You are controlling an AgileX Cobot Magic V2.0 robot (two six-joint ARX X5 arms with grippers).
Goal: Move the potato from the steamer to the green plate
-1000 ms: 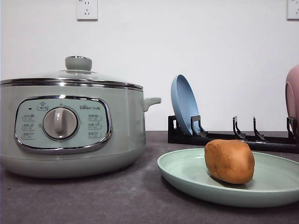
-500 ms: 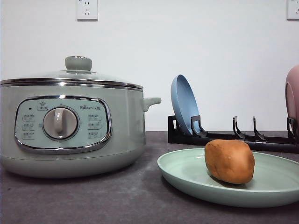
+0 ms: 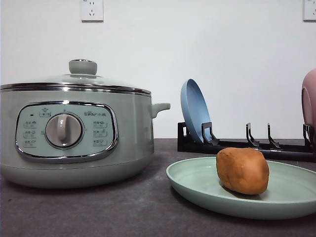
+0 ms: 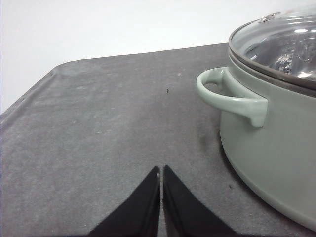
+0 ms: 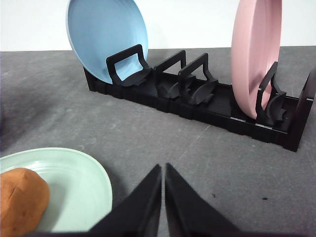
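The orange-brown potato [image 3: 242, 170] rests on the pale green plate [image 3: 197, 185] at the front right of the table. In the right wrist view the potato [image 5: 20, 200] lies on the plate [image 5: 79, 173] just beside my right gripper [image 5: 162, 168], which is shut and holds nothing. The sage-green steamer [image 3: 74, 133] stands at the left with its glass lid [image 3: 81, 79] on. My left gripper [image 4: 161, 170] is shut and empty above the dark table, next to the steamer's side handle [image 4: 229, 96].
A black dish rack [image 3: 247, 143] stands behind the plate, holding a blue plate [image 3: 195, 111] upright and a pink plate [image 5: 254, 54] at its other end. The dark grey tabletop [image 4: 98, 128] reaches to a rounded corner near the left gripper.
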